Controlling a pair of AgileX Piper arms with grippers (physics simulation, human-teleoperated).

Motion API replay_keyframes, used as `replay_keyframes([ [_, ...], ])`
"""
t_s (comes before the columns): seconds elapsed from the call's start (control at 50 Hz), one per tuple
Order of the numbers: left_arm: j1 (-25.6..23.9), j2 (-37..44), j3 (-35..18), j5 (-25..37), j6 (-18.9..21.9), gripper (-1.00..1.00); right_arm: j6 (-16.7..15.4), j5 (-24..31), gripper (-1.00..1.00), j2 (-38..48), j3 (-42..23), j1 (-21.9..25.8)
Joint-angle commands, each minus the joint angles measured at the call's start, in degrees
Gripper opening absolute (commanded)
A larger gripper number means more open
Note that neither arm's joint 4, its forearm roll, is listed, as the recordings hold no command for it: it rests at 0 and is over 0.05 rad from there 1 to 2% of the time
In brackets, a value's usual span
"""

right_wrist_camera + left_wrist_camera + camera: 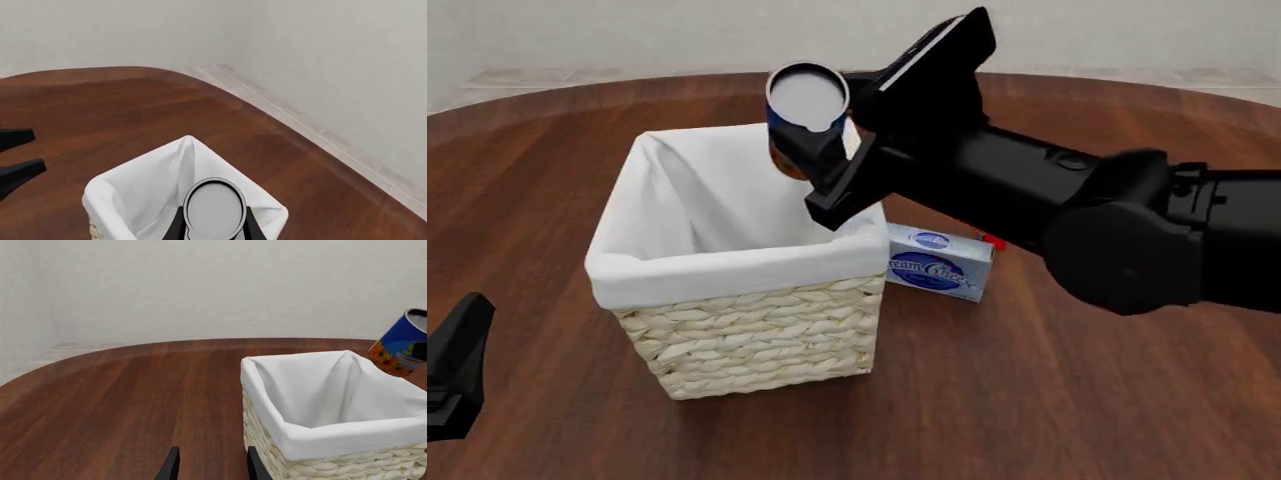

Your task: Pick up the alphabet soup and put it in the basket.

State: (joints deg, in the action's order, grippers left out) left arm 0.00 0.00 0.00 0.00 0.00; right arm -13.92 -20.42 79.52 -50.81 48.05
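The alphabet soup (807,97) is a small can with a pale lid and a blue label that turns orange at the bottom. It hangs tilted over the far right corner of the basket (734,275), with my right gripper (806,142) shut on it. In the right wrist view the alphabet soup (213,206) sits between the fingers (253,228), with the basket (133,192) below. In the left wrist view, the alphabet soup (399,342) hangs above the basket (347,432). My left gripper (213,468) is open and holds nothing, low beside the basket's left side.
A blue-white cream cheese box (938,264) lies on the wooden table to the right of the basket, with a bit of a small red box (993,241) behind it. The right arm (1068,210) reaches across above them. The left gripper (454,370) is at the front left edge.
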Motion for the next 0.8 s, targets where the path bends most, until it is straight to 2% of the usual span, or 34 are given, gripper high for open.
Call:
replay_keyframes([
  [0.02,0.0,0.0,0.0,0.0,0.0,1.00,1.5,2.3,-1.00,4.3,-4.3,0.8],
  [0.36,0.0,0.0,0.0,0.0,0.0,1.00,2.8,7.9,-1.00,8.9,-11.0,0.1],
  [0.4,0.0,0.0,0.0,0.0,0.0,1.00,3.8,8.8,-1.00,9.0,-11.9,0.1],
  [0.46,0.0,0.0,0.0,0.0,0.0,1.00,3.1,9.2,-1.00,9.6,-12.4,-0.1],
  [0.8,0.0,0.0,0.0,0.0,0.0,1.00,4.8,11.9,-1.00,12.2,-14.6,0.4],
])
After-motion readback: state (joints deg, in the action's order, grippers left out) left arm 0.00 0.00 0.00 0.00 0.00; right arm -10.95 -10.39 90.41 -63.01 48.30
